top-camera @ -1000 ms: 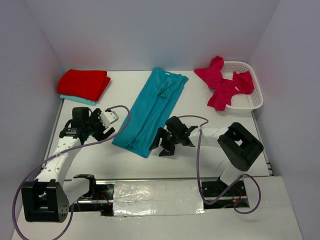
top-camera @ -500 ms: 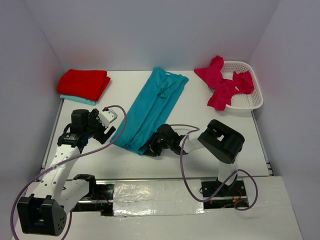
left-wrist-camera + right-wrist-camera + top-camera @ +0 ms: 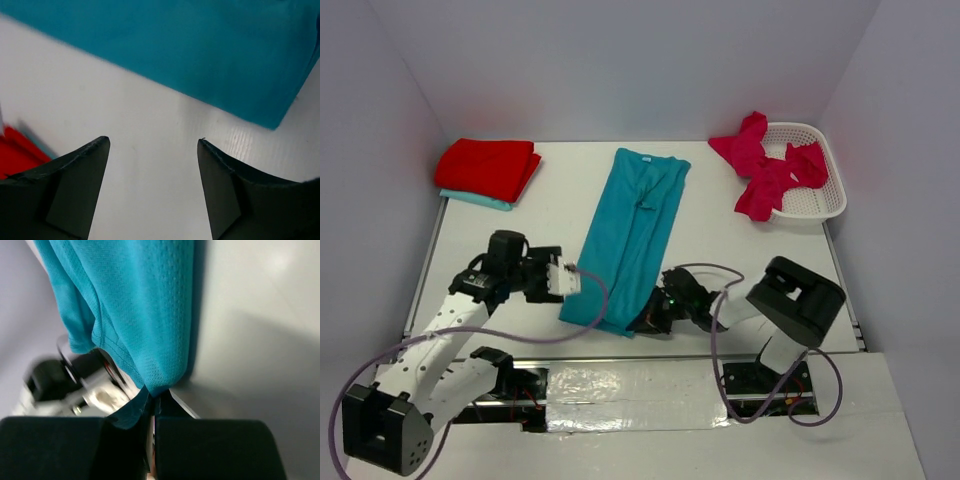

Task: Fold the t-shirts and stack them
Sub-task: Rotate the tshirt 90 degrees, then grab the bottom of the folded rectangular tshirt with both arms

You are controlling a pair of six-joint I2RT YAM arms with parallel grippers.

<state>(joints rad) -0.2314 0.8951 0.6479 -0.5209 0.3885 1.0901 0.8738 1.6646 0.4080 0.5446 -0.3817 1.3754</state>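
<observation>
Teal t-shirt (image 3: 635, 220) pulled straighter, right jaws now pinching its hem

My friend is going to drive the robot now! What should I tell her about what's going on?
Right gripper: shut on a near corner of the long teal t-shirt.
Left gripper: open, holding nothing, over bare table beside that shirt's other near corner.
Done: a folded red t-shirt lies on a folded teal one, back left.
Left to do: finish folding the long teal shirt and stack it, then fold the pink t-shirts heaped over the white basket, back right.
</observation>
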